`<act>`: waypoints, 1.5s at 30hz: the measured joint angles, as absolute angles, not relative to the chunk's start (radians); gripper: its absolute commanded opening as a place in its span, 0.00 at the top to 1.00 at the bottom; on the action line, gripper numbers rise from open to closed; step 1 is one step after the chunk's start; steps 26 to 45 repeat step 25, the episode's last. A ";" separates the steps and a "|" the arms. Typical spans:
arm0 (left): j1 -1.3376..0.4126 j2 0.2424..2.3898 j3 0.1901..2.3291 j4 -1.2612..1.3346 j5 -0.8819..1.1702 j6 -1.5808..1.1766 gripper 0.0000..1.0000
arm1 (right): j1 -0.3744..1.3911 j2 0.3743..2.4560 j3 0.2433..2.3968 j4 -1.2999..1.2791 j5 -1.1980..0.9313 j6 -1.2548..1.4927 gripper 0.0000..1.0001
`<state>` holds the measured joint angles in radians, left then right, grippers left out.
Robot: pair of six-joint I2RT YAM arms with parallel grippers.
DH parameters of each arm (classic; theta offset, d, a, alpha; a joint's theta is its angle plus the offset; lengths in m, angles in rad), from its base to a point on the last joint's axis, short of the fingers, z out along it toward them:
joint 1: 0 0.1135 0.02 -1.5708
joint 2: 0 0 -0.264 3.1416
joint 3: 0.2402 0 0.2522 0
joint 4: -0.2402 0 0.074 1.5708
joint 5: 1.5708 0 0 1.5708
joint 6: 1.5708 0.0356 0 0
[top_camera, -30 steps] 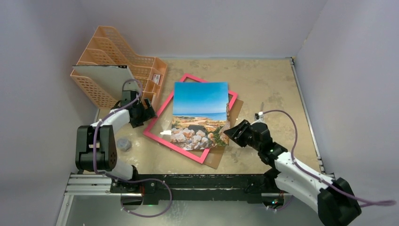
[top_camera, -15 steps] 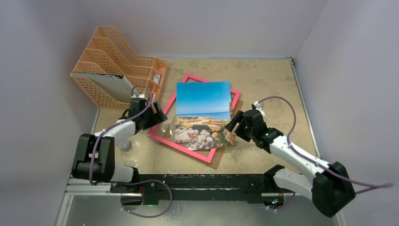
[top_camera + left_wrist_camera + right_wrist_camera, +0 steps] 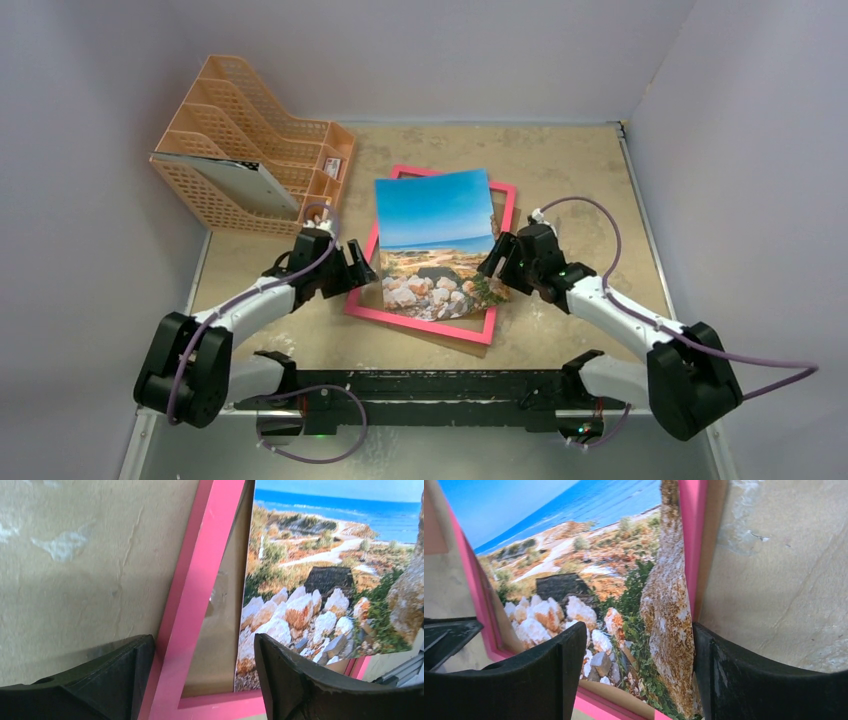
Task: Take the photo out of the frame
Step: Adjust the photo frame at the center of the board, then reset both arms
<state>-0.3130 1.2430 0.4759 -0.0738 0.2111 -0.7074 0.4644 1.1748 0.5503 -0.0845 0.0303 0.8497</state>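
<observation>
Just off the near-left side of the frame (image 3: 197, 580), the left gripper (image 3: 355, 268) stands wide, its jaws straddling the pink rail without clamping it. At the frame's near-right side the right gripper (image 3: 497, 262) also gapes, holding nothing. The photo (image 3: 435, 225) lies loose and askew on the frame, its right edge curling up between those jaws. It looks light, floppy, slick and easily creased, so that raised edge seems the best place to pinch, gently.

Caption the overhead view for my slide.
Left gripper and right gripper, both open, flank the frame with the photo lying askew on it.
</observation>
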 measured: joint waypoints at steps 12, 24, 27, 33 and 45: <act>-0.328 1.098 0.585 -0.392 0.084 -0.665 0.06 | 0.464 0.919 0.646 -0.272 0.200 0.847 0.01; -0.329 0.902 0.775 -0.435 0.025 -0.532 0.02 | 0.464 0.844 0.719 -0.123 0.172 0.631 0.01; -0.329 0.892 0.777 -0.435 0.022 -0.527 0.02 | 0.464 0.833 0.719 -0.105 0.166 0.622 0.01; -0.329 0.892 0.777 -0.435 0.022 -0.527 0.02 | 0.464 0.833 0.719 -0.105 0.166 0.622 0.01; -0.329 0.892 0.777 -0.435 0.022 -0.527 0.02 | 0.464 0.833 0.719 -0.105 0.166 0.622 0.01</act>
